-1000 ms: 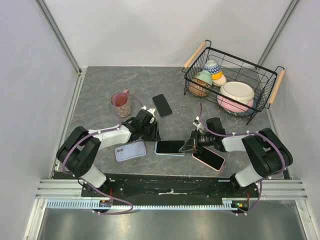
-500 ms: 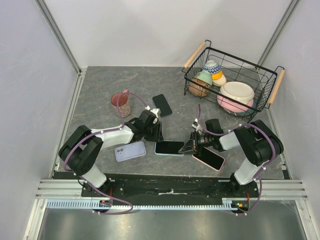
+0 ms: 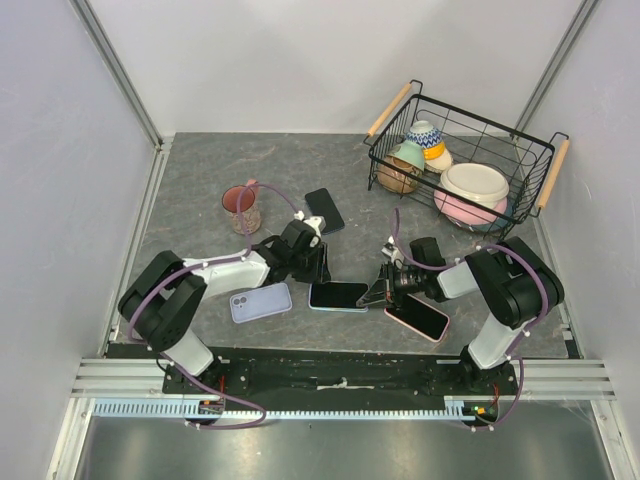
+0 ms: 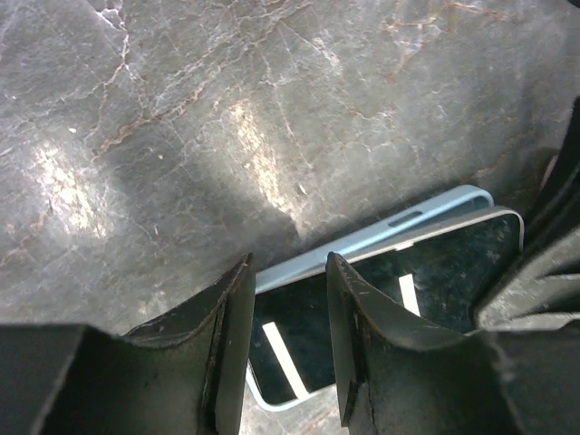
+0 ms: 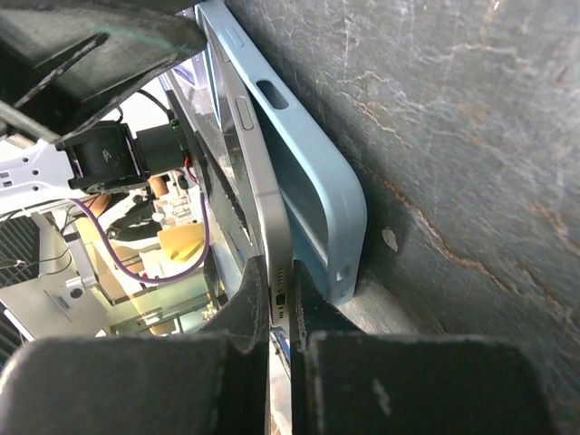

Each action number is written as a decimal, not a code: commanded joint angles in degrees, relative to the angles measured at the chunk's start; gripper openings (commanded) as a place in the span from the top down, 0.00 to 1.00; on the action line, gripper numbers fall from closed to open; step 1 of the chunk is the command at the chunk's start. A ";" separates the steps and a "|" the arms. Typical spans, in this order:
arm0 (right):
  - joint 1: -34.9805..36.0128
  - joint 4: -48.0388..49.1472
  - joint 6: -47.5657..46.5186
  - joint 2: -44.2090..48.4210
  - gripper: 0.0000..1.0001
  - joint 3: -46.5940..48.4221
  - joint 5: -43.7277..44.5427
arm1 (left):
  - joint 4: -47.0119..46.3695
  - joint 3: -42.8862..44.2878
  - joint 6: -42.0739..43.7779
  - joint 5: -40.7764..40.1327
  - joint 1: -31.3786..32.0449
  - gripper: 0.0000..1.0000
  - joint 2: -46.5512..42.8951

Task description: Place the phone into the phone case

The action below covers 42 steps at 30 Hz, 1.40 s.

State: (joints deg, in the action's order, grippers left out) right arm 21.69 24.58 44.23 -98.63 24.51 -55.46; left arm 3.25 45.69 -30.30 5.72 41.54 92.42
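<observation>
A black-screened phone (image 3: 341, 294) lies partly seated in a light blue phone case (image 3: 337, 307) at the table's near middle. In the right wrist view the phone (image 5: 261, 195) stands on edge against the case (image 5: 319, 204), its near end lifted clear of the case wall. My right gripper (image 3: 383, 291) (image 5: 282, 288) is shut on that phone's end edge. My left gripper (image 3: 317, 270) (image 4: 288, 263) is open, its fingers (image 4: 227, 335) straddling the phone's screen (image 4: 292, 349) at its left end, over the case rim (image 4: 399, 225). I cannot tell whether they touch the phone.
A lavender phone (image 3: 261, 301) lies face down at the left, a pink-cased phone (image 3: 417, 316) under the right arm, a black phone (image 3: 324, 210) farther back. A pink mug (image 3: 241, 208) stands left of it. A wire basket (image 3: 545, 170) of bowls fills the back right.
My left gripper has slid a little to the right, over the phone's left end. The right arm's elbow has shifted while its gripper stays on the phone.
</observation>
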 commanded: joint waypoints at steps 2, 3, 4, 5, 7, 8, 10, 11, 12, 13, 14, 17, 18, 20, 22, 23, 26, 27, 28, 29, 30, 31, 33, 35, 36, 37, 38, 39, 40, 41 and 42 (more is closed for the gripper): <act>2.30 -8.22 -5.55 -1.83 1.00 0.18 9.76 | 2.99 0.89 1.83 -2.02 1.88 0.55 -9.78; 2.21 -8.58 -5.82 -1.83 1.00 0.18 10.19 | 3.08 0.54 2.09 -2.20 1.97 0.55 -11.28; 2.30 -8.76 -6.25 -1.83 1.00 0.18 10.55 | 3.00 0.28 2.00 -1.59 2.05 0.55 -12.34; 2.30 -9.11 -6.43 -1.92 1.00 0.27 10.81 | 2.91 0.10 2.00 -1.06 2.14 0.55 -14.09; 2.30 -9.37 -6.87 -2.27 1.00 0.53 11.25 | 2.64 -0.43 1.83 0.78 2.67 0.55 -15.16; 2.39 -9.55 -7.13 -2.44 1.00 0.71 11.43 | 2.56 -0.43 1.65 1.31 2.84 0.56 -15.43; 2.56 -10.07 -7.57 -2.97 1.00 0.89 12.57 | 2.47 -0.34 1.39 2.28 3.46 0.57 -14.99; 2.65 -10.60 -7.75 -3.15 1.00 1.15 13.09 | 2.47 -0.25 1.30 2.46 3.72 0.58 -14.56; 2.83 -10.78 -7.84 -3.50 1.00 1.33 13.45 | 2.38 -0.17 0.95 2.55 3.99 0.59 -13.33; 3.09 -11.13 -8.01 -3.67 1.00 1.50 14.32 | 1.86 -0.08 0.78 3.07 4.51 0.61 -12.54; 3.09 -11.83 -8.54 -3.85 1.00 1.85 14.59 | 1.50 0.01 0.69 3.33 4.78 0.66 -11.75; 3.71 -12.44 -9.07 -4.47 0.98 2.29 15.64 | 0.45 0.97 -0.28 3.86 6.27 0.77 -8.23; 3.97 -12.97 -9.42 -4.55 0.97 2.47 16.52 | 0.18 1.15 -0.63 3.95 6.88 0.79 -7.44; 4.67 -14.11 -10.21 -4.90 0.96 3.17 18.27 | -1.04 1.50 -1.42 4.74 7.33 0.86 -4.98; 5.02 -14.73 -10.56 -5.17 0.94 3.52 18.98 | -1.49 1.85 -2.12 5.88 7.85 0.92 -2.61; 5.11 -14.91 -10.57 -5.43 0.94 3.61 19.77 | -1.66 2.29 -2.30 6.15 8.12 0.92 -1.90; 5.47 -15.61 -11.09 -6.05 0.91 4.14 20.83 | -1.58 2.91 -2.74 6.41 8.65 0.94 -0.06; 5.64 -15.87 -11.61 -6.14 0.91 4.23 21.44 | -1.49 3.00 -2.74 6.59 8.65 0.94 0.21; 5.73 -16.22 -11.62 -6.22 0.90 4.40 21.62 | -1.40 3.17 -2.83 6.68 8.65 0.95 0.56; 5.90 -16.66 -11.62 -5.88 0.90 4.40 21.80 | -1.05 3.61 -2.57 6.76 8.65 0.95 1.09; 5.99 -17.02 -11.88 -5.70 0.89 4.49 23.02 | -0.44 3.79 -2.48 6.94 8.65 0.95 1.35; 6.17 -18.50 -12.49 -5.26 0.86 4.84 23.99 | -0.17 3.96 -2.39 7.29 8.65 0.95 1.53; 6.34 -19.74 -13.11 -4.56 0.85 5.28 25.83 | 0.35 4.49 -2.30 7.73 8.65 0.95 2.23; 6.43 -21.23 -13.90 -3.94 0.81 5.90 26.46 | 0.71 4.93 -2.21 8.08 8.65 0.96 3.02; 6.61 -21.59 -14.08 -3.68 0.79 5.98 27.24 | 1.14 5.19 -2.21 8.00 8.65 0.96 3.38; 6.61 -22.63 -14.34 -3.33 0.76 6.33 27.95 | 2.11 5.63 -2.21 8.08 8.65 0.97 3.55; 6.78 -23.34 -14.69 -2.71 0.76 6.60 28.56 | 2.55 5.72 -2.39 8.08 8.56 0.97 4.08; 7.13 -24.22 -15.04 -2.36 0.75 6.95 29.35 | 2.90 5.81 -2.48 8.00 8.65 0.98 4.60; 7.22 -26.23 -15.40 -1.49 0.73 7.56 30.84 | 3.34 5.90 -2.74 8.00 8.65 0.98 4.96; 7.31 -27.12 -16.01 -0.96 0.72 7.92 31.64 | 3.69 5.90 -2.83 8.08 8.65 0.98 5.31; 7.57 -28.00 -16.28 -0.52 0.71 8.18 32.25 | 4.05 6.07 -2.92 8.26 8.65 0.98 6.18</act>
State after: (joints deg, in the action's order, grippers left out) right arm 26.15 6.28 37.19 -97.27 33.36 -46.50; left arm 4.38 50.65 -31.97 13.76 49.91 95.85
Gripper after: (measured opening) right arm 0.278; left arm 0.029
